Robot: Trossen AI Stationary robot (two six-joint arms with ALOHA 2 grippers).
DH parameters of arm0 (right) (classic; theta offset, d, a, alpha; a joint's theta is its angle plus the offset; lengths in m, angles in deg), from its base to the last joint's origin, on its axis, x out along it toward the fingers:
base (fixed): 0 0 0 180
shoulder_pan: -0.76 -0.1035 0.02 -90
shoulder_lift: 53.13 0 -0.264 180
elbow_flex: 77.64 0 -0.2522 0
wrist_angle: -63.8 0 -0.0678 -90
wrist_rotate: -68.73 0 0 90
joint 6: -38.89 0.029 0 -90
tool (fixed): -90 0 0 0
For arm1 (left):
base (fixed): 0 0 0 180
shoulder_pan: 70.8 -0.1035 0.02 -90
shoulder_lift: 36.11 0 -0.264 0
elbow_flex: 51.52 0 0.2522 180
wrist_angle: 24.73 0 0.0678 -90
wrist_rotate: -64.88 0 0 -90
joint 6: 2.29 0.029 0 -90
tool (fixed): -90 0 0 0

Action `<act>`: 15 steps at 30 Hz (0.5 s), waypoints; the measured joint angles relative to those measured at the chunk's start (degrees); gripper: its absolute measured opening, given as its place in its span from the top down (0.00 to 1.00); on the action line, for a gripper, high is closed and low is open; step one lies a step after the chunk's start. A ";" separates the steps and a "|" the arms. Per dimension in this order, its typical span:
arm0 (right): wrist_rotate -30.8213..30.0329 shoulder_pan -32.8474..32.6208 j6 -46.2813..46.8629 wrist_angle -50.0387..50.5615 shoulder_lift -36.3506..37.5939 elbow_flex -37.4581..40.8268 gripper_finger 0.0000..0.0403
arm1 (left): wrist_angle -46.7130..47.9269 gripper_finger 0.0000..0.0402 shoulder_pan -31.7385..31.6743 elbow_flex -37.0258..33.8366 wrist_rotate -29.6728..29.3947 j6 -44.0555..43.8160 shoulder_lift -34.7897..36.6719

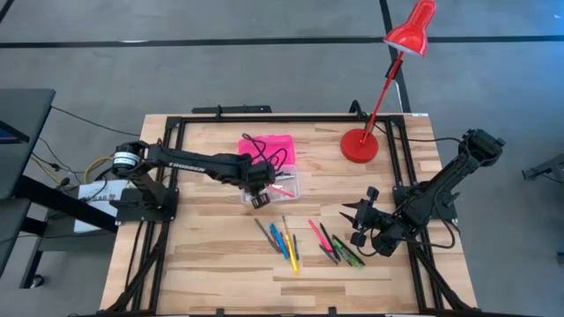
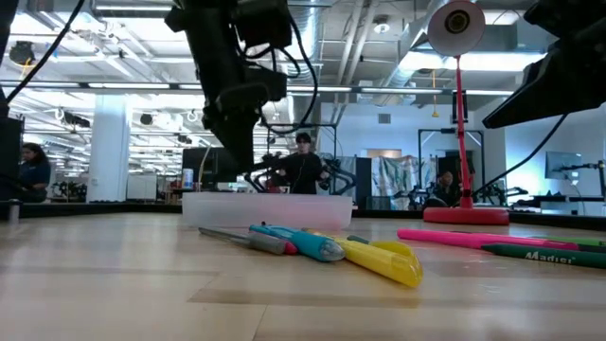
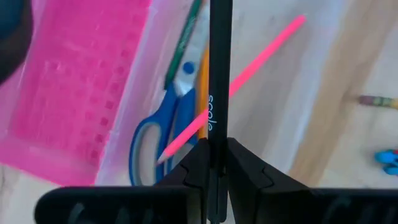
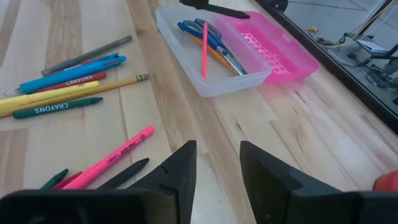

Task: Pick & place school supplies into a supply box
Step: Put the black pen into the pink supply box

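Observation:
The supply box lies open at the table's middle, its pink lid (image 1: 269, 148) on the far side of its clear base (image 1: 282, 187). In the base lie blue-handled scissors (image 3: 155, 137), an orange pencil (image 4: 217, 53) and a green one. A pink pencil (image 3: 261, 53) lies across the scissors. My left gripper (image 3: 217, 146) hangs over the base's near edge (image 1: 258, 197), shut on a black pen (image 3: 219, 62). My right gripper (image 4: 217, 162) stands open at the right (image 1: 357, 220), with nothing between its fingers. More school supplies (image 1: 286, 239) lie loose on the table. My left gripper pinches the black pen's shaft (image 3: 218, 127) between its two fingers. The fingers slant down from the table's left side. The pen is lifted clear, and its long free part reaches out past the fingertips above the box's clear base.
A red lamp stands with its base (image 1: 359, 145) at the far right of the table. Loose markers and crayons (image 4: 68, 81) and a pink marker (image 4: 112, 158) lie between the box and my right gripper. A second cluster (image 1: 339, 248) lies close to the right gripper.

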 joint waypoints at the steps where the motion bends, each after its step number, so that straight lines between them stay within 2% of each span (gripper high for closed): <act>1: 0.02 -0.02 -0.01 0.06 0.00 0.00 0.71 | -0.75 0.92 0.17 0.06 0.50 1.04 -0.40; 6: 0.02 0.00 -0.01 -0.22 0.00 0.02 0.71 | -1.19 0.83 0.76 -0.03 -1.62 4.37 -1.56; 11: 0.04 -0.01 0.85 -0.49 0.00 0.02 0.71 | -1.06 0.71 0.72 -0.05 -4.90 4.44 -1.28; 15: 0.34 -0.02 3.48 -0.61 0.00 0.02 0.71 | -0.83 0.65 1.14 -0.03 -5.33 4.66 -0.93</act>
